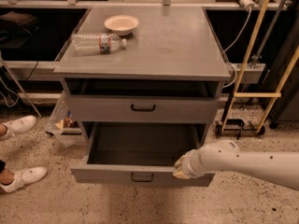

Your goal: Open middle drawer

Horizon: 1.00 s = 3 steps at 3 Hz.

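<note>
The middle drawer (112, 174) is a wide shallow grey drawer with a small dark loop handle (141, 177). It stands pulled out toward me and its inside (140, 141) looks bare. My gripper (180, 170), on a white arm coming from the right, sits at the right part of the drawer's front rim. The smaller top drawer (103, 109) above it is closed. The larger bottom drawer is hidden under the open one.
On the cabinet top (177, 45) lie a clear water bottle (98, 43) and a pale bowl (121, 24). A person's white shoes (18, 125) are on the floor at left, and a plastic bag (63, 120) sits beside the cabinet. Yellow poles (247, 55) and cables stand at right.
</note>
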Motion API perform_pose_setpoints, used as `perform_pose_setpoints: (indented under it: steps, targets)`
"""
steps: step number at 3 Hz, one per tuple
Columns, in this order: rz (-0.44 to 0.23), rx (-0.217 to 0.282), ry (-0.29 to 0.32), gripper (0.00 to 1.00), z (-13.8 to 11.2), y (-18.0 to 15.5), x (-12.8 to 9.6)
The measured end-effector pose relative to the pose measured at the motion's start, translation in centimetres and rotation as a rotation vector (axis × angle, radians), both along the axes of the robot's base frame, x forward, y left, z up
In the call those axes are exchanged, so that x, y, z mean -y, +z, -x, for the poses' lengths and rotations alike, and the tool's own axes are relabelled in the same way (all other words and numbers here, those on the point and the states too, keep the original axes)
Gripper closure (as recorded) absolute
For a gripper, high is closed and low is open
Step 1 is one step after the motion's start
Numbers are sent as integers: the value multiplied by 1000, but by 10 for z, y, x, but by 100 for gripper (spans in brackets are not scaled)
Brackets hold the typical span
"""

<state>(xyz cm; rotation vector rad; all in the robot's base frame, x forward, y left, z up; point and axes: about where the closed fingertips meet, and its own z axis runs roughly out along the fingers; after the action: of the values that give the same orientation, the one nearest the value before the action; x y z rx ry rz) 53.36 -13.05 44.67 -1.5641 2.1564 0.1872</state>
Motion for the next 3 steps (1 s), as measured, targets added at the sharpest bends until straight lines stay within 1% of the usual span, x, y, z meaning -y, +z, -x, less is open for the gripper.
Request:
perform_pose_setpoints:
  steps: [1,2,3]
  targets:
    - [-2,-20,24,100,21,-2,-4]
    - [-14,-16,34,100,35,1,-7]
    - [-14,-16,34,100,35,1,-7]
